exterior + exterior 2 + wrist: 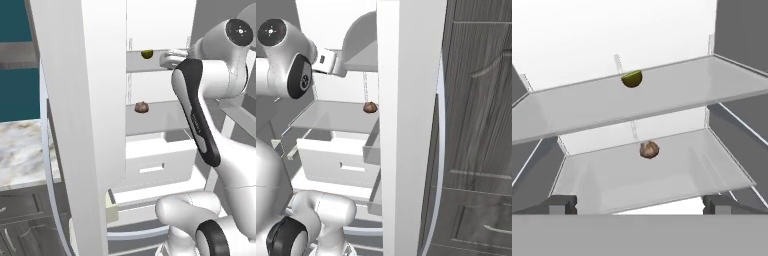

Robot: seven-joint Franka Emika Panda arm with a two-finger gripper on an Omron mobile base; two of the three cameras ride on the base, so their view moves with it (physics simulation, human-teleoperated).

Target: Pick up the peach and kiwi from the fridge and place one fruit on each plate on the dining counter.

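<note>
My gripper (pixel 640 204) is spread wide and holds nothing inside the fridge (pixel 150 30), facing the kiwi (pixel 632 79) on the upper shelf (pixel 662 97), above a brown lumpy item (pixel 649 149) one shelf lower.

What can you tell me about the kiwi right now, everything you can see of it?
The kiwi is a small, round, olive-green fruit, lighter on top and darker beneath. It sits on the upper grey shelf of the open fridge, toward the back, its lower part plainly visible in the hand view. The left base view shows it on the same shelf, above the brown lumpy item one shelf down. Nothing but the shelf touches it; the jaws stand well short of it.
</note>
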